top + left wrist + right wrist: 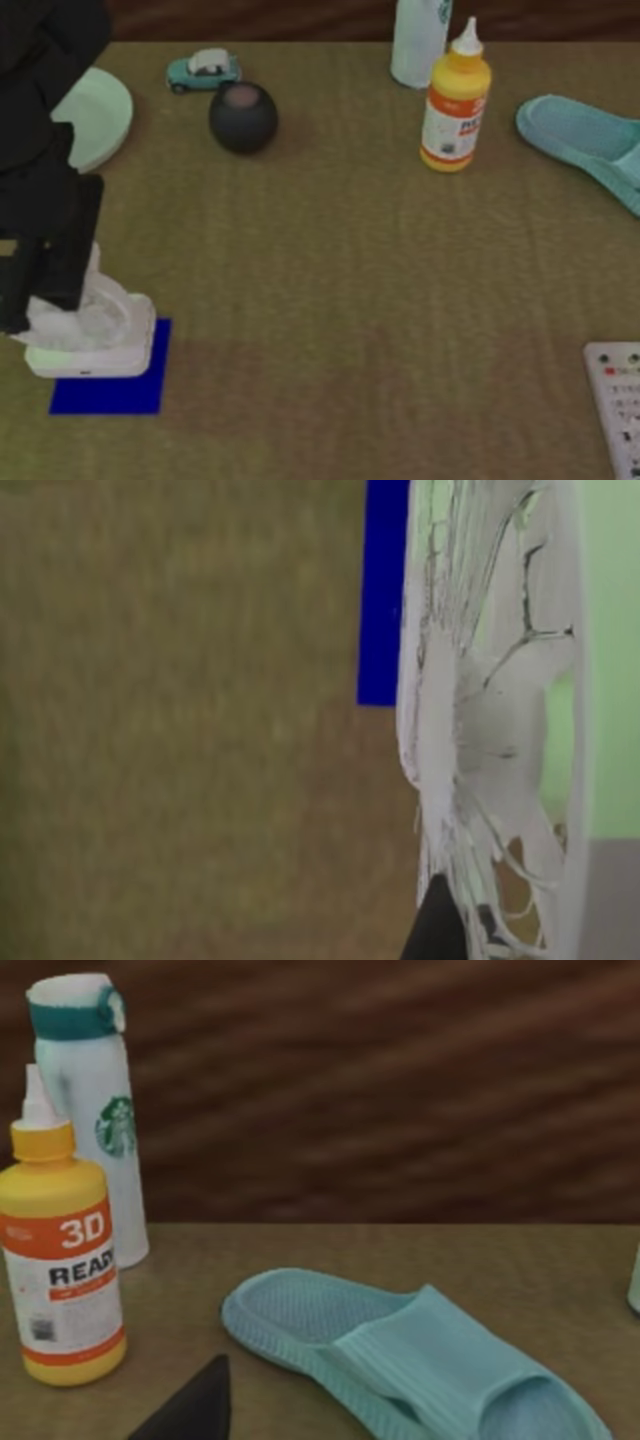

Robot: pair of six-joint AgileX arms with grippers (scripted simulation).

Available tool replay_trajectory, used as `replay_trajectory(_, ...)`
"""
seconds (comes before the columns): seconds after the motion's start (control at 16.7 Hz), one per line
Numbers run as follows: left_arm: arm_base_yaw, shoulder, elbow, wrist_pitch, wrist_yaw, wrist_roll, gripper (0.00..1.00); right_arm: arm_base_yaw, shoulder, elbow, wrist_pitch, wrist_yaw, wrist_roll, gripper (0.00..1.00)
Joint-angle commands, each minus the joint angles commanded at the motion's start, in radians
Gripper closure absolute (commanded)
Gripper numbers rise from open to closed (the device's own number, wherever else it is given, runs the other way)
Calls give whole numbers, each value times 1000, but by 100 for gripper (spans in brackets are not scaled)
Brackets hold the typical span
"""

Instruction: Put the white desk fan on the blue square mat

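The white desk fan (95, 345) stands at the table's front left, its rounded square base overlapping the far-left part of the blue square mat (120, 395) and overhanging the mat's left and far edges. My left gripper (48, 292) reaches down from the left onto the fan's grilled head and is shut on it. In the left wrist view the fan's grille (470, 730) fills the right third or so of the frame beside a strip of the mat (383, 590), with one dark finger (438, 932) against the grille. My right gripper (203, 1407) is parked out of the top view, near the slipper.
Along the far side lie a pale green plate (98, 115), a toy car (205, 70), a dark round speaker (243, 117), a white bottle (418, 40), a yellow glue bottle (457, 100) and a teal slipper (585, 140). A white remote (615, 400) sits front right.
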Motion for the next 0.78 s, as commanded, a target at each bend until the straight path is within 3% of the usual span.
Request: replay_trajectory(0.78,12,12,-126,138,0,12,100,0,0,0,0,0,0,0)
